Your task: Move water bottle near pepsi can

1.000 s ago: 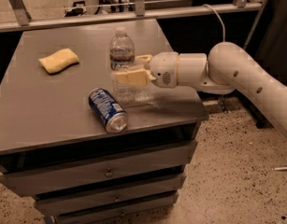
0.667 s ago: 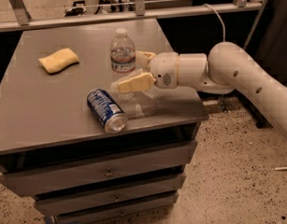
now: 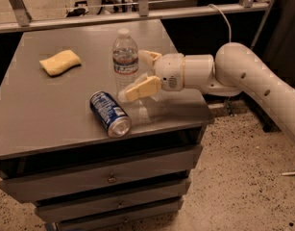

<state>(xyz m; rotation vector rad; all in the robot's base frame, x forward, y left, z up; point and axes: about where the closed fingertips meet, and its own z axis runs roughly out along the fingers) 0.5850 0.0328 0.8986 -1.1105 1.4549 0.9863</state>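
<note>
The water bottle (image 3: 125, 60) stands upright on the grey cabinet top (image 3: 51, 105); it is clear, with a white cap and a white label. The pepsi can (image 3: 110, 113) lies on its side just in front of it, silver top toward the front edge. My gripper (image 3: 135, 76) reaches in from the right at the bottle's right side. Its cream fingers (image 3: 142, 87) are spread apart, one in front of the bottle's base and one behind it. The bottle stands on its own, a short gap from the can.
A yellow sponge (image 3: 60, 62) lies at the back left of the cabinet top. The cabinet has drawers (image 3: 108, 178) below. A metal rail (image 3: 137, 14) runs behind it. The speckled floor (image 3: 243, 177) lies to the right under my white arm (image 3: 252, 76).
The fingers have spread wider and the near one has dropped lower. The gripper has drawn back slightly to the right. The bottle and can have stayed in place.
</note>
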